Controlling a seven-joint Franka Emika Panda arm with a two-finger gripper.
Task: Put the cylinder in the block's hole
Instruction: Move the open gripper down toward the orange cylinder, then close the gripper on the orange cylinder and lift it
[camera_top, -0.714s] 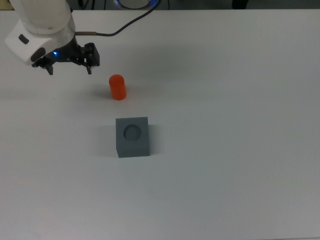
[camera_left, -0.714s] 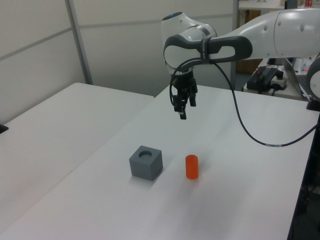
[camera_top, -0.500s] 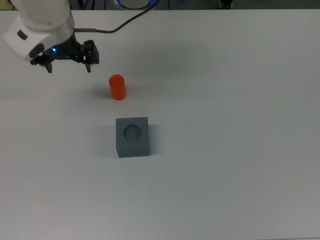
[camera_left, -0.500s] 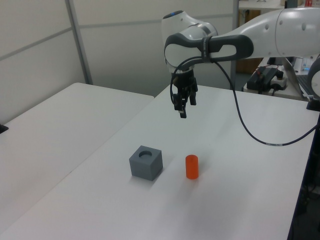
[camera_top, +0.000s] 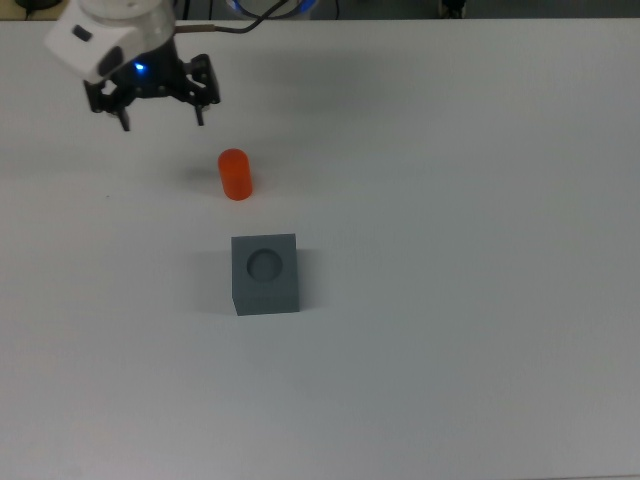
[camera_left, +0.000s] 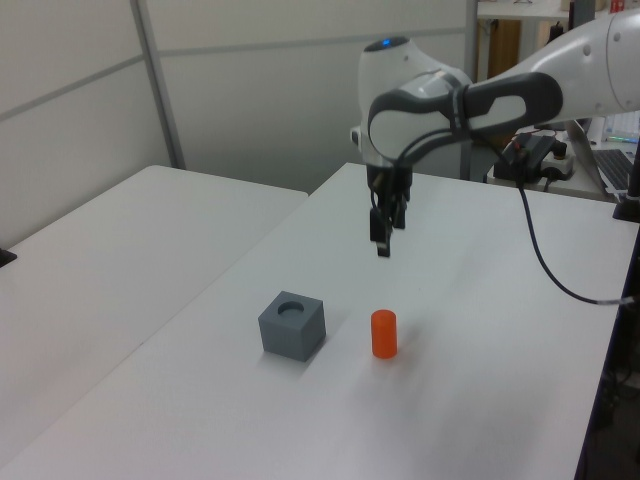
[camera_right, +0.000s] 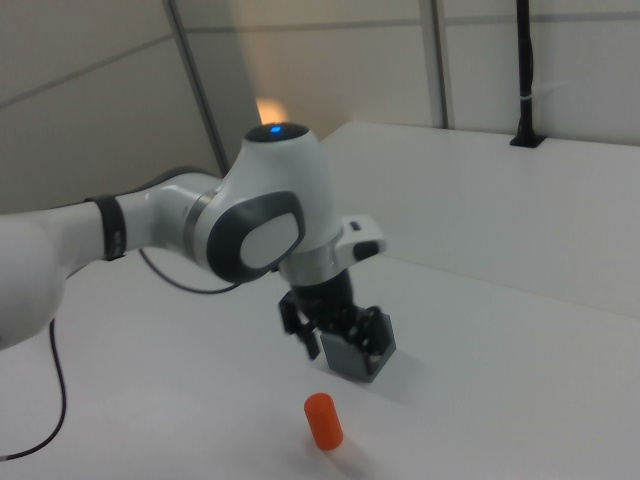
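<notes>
Item 1: your small, smooth, bright orange cylinder (camera_top: 235, 174) with a rounded top. It stands upright on the white table (camera_top: 450, 300), free of any grip, and sits apart from the block, toward the top view's upper left of it. In the left view it is just to the block's right.

Item 2: your dark grey matte cube block (camera_top: 266, 273), resting flat on the table near the middle of the top view. Its round hole (camera_top: 265, 263) faces up and holds nothing (you can see the shallow recess clearly from above).

Item 3: your black two-finger pincer (camera_top: 160, 115) on the white Panda arm (camera_left: 470, 95). It hangs above the table with fingers pointing down, spread wide apart and gripping nothing. In the top view it lies up and to the left of the cylinder, touching neither it nor the block. In the right view it stands in front of the block and partly covers it.

Item 4: a black cable (camera_left: 540, 250) trailing from the arm.
</notes>
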